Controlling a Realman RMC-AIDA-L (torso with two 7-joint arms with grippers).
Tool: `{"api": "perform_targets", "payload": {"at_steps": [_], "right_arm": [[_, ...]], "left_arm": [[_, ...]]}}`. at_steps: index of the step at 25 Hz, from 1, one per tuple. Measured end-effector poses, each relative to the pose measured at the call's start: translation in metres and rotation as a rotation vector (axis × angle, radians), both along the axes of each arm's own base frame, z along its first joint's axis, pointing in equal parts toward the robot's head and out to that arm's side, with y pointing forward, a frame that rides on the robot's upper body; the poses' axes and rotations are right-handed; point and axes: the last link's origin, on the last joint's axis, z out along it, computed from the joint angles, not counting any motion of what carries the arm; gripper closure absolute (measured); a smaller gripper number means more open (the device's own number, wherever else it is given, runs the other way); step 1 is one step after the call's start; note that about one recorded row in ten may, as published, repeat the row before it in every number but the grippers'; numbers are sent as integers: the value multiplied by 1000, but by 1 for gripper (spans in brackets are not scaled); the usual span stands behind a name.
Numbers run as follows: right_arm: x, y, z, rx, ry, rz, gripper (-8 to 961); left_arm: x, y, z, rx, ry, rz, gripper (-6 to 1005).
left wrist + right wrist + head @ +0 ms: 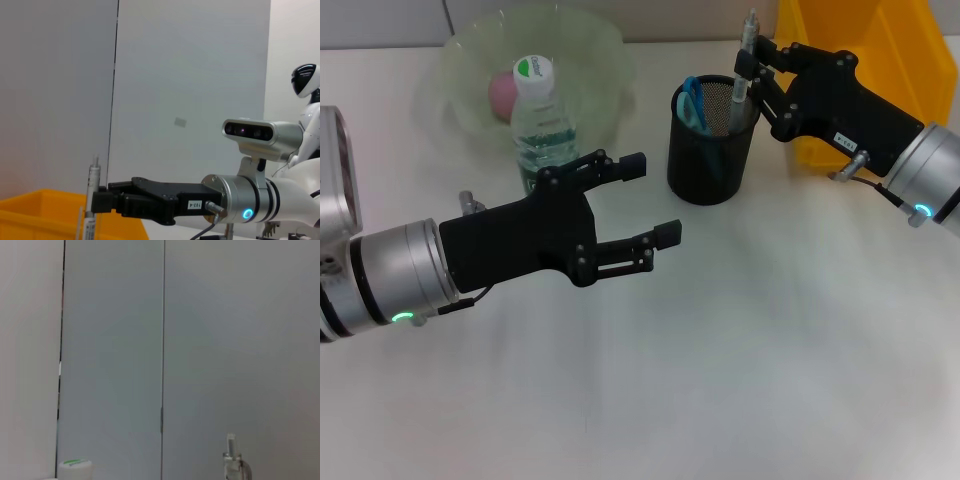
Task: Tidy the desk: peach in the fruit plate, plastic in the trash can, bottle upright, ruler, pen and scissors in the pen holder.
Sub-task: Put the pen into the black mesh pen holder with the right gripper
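Note:
My right gripper is shut on a grey pen, held upright with its lower end inside the black mesh pen holder. Blue scissors stand in the holder. The water bottle stands upright in front of the translucent fruit plate, which holds the pink peach. My left gripper is open and empty, to the right of the bottle and apart from it. The left wrist view shows the right gripper and the pen. The pen top and the bottle cap show in the right wrist view.
A yellow bin stands at the back right, behind my right arm, and also shows in the left wrist view. The white tabletop stretches in front of both arms.

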Motion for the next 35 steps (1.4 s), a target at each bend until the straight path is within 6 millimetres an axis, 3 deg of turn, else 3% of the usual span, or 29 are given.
{"api": "perform_targets", "payload": {"at_steps": [28, 35], "right_arm": [[3, 3, -5, -1, -28, -27, 713], [1, 3, -4, 1, -24, -18, 598]], "left_arm": [[8, 9, 0, -4, 3, -6, 167], [8, 10, 0, 3, 5, -2, 167]]}}
